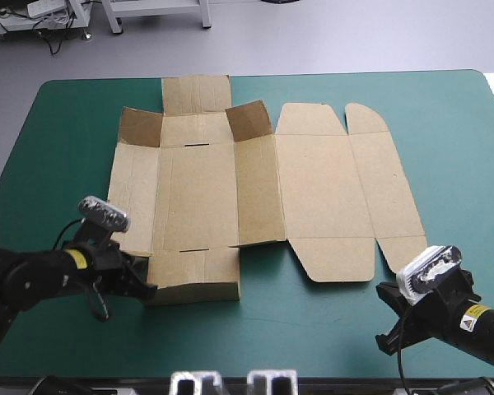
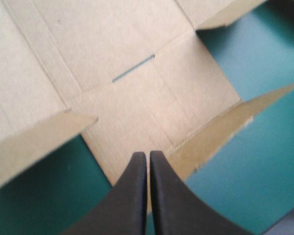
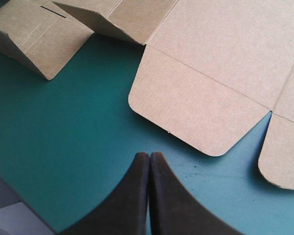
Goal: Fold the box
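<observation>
Box (image 1: 255, 189) mid-table on the cover (image 1: 445, 123), spread mostly flat, lid (image 1: 329, 189) lying open toward the right, left walls (image 1: 136, 177) partly raised. Left gripper (image 2: 148, 154) at the near-left corner, fingers shut above the near flap (image 2: 161, 107). Right gripper (image 3: 149, 155) over bare cover near the lid's rounded tab (image 3: 196, 112), fingers together.

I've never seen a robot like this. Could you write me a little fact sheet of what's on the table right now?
Table: teal-green cover
Box: brown board sheet, right half lying flat
Raised parts: near flap and two far corner flaps on the left half tilt up
Left gripper: shut, tips above the near flap's left end; gripping nothing
Right gripper: shut, over bare cover, short of the rounded near flaps
Stage: folding barely begun
</observation>
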Tool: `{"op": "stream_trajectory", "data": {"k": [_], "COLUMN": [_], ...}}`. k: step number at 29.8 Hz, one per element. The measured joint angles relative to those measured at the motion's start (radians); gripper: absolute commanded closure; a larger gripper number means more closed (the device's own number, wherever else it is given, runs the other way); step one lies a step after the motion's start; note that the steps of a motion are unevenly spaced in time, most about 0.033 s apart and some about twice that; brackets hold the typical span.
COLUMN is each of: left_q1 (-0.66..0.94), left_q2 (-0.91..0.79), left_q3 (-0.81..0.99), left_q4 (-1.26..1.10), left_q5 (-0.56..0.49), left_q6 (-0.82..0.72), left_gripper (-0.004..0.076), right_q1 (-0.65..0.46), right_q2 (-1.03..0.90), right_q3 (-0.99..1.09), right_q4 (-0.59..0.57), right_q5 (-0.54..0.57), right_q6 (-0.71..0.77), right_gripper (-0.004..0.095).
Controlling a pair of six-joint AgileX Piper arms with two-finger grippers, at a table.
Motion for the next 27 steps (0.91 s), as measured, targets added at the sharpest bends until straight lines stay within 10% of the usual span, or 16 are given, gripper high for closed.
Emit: {"op": "stream_trajectory", "data": {"k": [9,20,27], "left_q1": [0.053,0.749,0.872], "left_q2": [0.288,0.407,0.518], "left_q3": [-0.288,-0.388,-0.384], "left_q4": [-0.053,-0.443,-0.403], "left_q5": [0.045,0.161,0.162], "left_q6": [0.156,0.472,0.510], "left_gripper": [0.0708,0.0708,0.0687], "right_q1": [0.000,0.000,0.000], "right_q2": [0.000,0.000,0.000], "right_q3": [0.000,0.001,0.001], "right_q4": [0.000,0.000,0.004], "right_q5": [0.000,-0.001,-0.005], "right_q6": [0.000,-0.014,-0.029], "right_gripper": [0.0933,0.0933,0.0932]}}
